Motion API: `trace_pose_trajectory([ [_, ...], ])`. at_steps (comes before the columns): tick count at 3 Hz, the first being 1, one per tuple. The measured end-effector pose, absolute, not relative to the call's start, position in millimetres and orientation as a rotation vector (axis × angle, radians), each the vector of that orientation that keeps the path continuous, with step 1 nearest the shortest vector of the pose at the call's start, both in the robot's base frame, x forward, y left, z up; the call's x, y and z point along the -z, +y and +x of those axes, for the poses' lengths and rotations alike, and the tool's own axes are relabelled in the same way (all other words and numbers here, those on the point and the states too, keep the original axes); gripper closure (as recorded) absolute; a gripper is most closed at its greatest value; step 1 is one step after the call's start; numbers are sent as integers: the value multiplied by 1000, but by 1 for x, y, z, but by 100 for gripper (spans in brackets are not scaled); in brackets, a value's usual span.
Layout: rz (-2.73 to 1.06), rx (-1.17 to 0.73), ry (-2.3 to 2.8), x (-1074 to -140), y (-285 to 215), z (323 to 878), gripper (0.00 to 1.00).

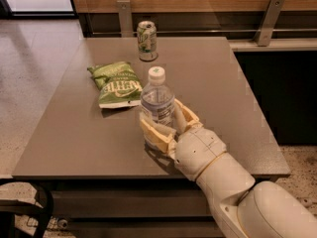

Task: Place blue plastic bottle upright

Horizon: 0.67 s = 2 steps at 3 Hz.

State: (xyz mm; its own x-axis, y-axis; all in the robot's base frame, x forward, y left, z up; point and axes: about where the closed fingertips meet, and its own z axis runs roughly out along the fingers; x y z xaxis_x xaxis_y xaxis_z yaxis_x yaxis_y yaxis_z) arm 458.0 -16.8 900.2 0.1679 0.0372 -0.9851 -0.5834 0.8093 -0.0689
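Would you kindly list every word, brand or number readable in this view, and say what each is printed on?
"KETTLE": white letters on the green chip bag, lying on the table.
Label of the blue plastic bottle, upright in the gripper near the table's front edge: print too blurred to read.
Print on the green-and-silver can at the table's back: too blurred to read.
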Motion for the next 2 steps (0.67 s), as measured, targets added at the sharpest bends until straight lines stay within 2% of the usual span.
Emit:
trace_pose_trajectory([
  [2, -497, -469, 1339, -901, -15, 458, 29],
])
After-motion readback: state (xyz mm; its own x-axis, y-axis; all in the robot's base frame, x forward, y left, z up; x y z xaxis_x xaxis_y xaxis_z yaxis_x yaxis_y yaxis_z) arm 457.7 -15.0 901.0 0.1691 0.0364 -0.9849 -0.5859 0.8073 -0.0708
